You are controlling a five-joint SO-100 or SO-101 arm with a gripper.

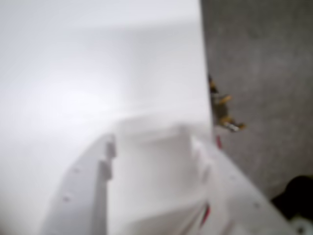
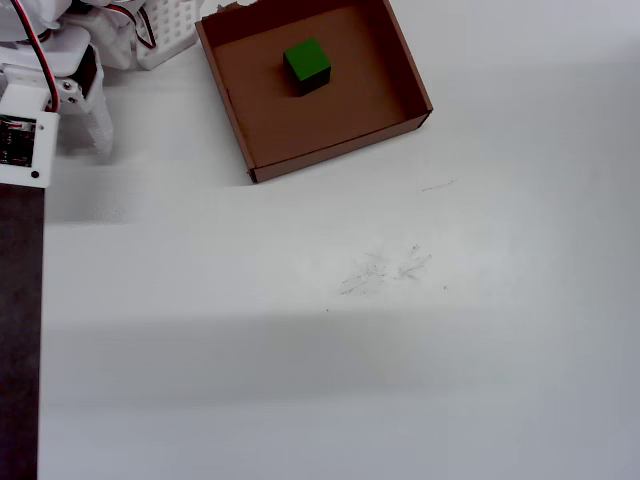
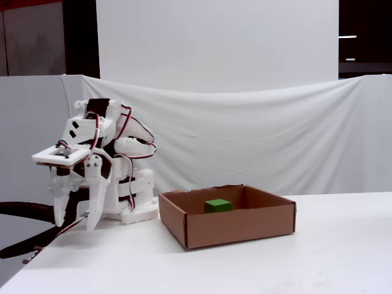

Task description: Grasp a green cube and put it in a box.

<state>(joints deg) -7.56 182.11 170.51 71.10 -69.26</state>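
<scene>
The green cube (image 2: pixel 306 64) rests on the floor of the brown box (image 2: pixel 340 148), near its middle; in the fixed view the cube (image 3: pixel 217 205) shows just above the box's front wall (image 3: pixel 233 226). My gripper (image 3: pixel 76 223) hangs point-down at the table's left edge, well left of the box, with its two white fingers apart and nothing between them. In the overhead view the gripper (image 2: pixel 95 140) sits at the top left. The blurred wrist view shows only the gripper (image 1: pixel 154 139) over white table; cube and box are out of that view.
The arm's white lattice base (image 2: pixel 175 25) stands left of the box. The table's left edge borders a dark strip (image 2: pixel 20 320). In the wrist view grey floor (image 1: pixel 264 73) lies beyond the table edge. Faint scratches (image 2: pixel 385 268) mark the table's middle.
</scene>
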